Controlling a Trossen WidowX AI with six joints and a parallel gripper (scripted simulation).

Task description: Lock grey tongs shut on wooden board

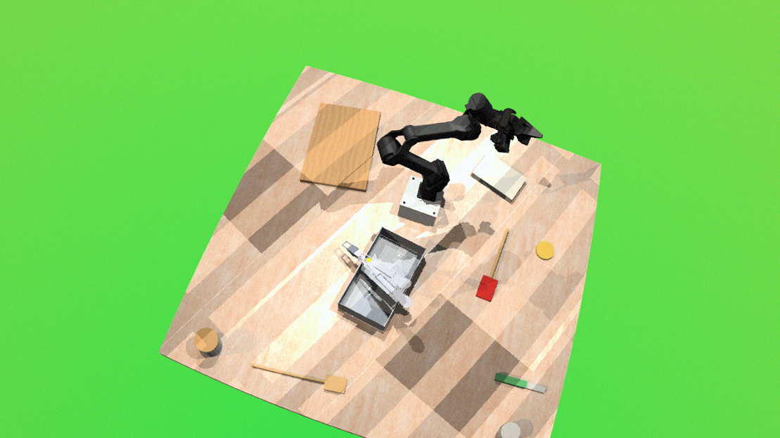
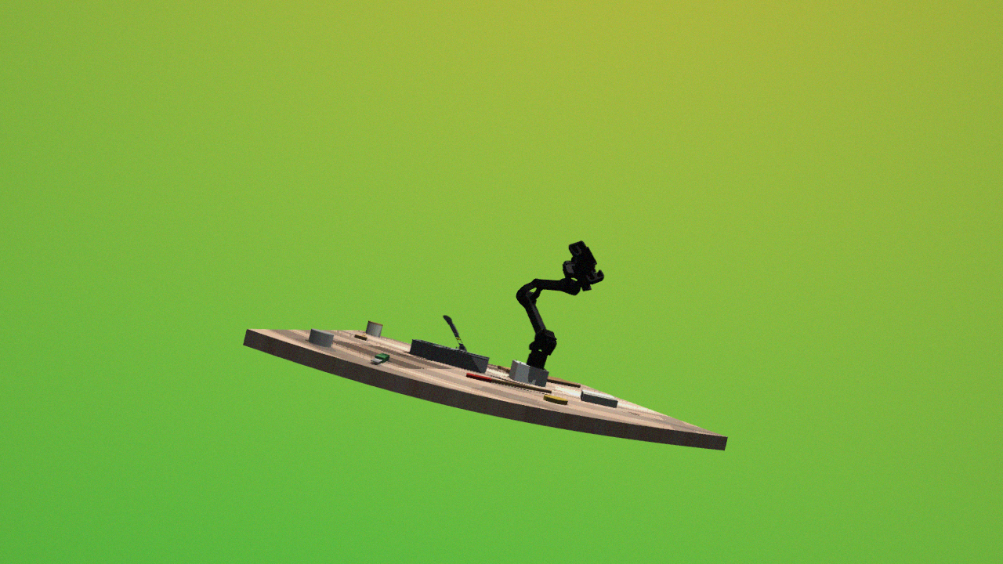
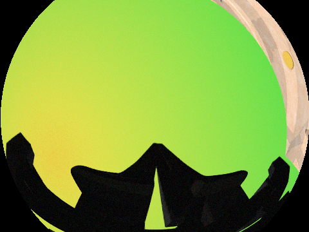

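The grey tongs (image 1: 401, 297) (image 2: 452, 328) lie across the roasting tin (image 1: 361, 319) (image 2: 441, 354). Their looped end and a yellow mark are at the upper left in the top view. The arms spread toward the lower right, and one end stands high above the tin in the exterior view. The wooden board (image 1: 341, 139) lies flat at the upper left, with nothing on it. My gripper (image 1: 540, 135) (image 3: 156, 147) is shut and empty, its fingertips together in the wrist view. It is raised high near the table's upper right edge, far from the tongs and board.
A white block (image 1: 498, 178) (image 2: 598, 399) lies right of the arm's base. A red spatula (image 1: 486, 288) and a yellow disc (image 1: 544, 250) (image 3: 288, 60) lie further right. A wooden spatula (image 1: 334, 383), brown-topped cylinder (image 1: 206, 339), green-handled tool (image 1: 511, 380) and white cylinder (image 1: 510, 432) stand or lie lower down.
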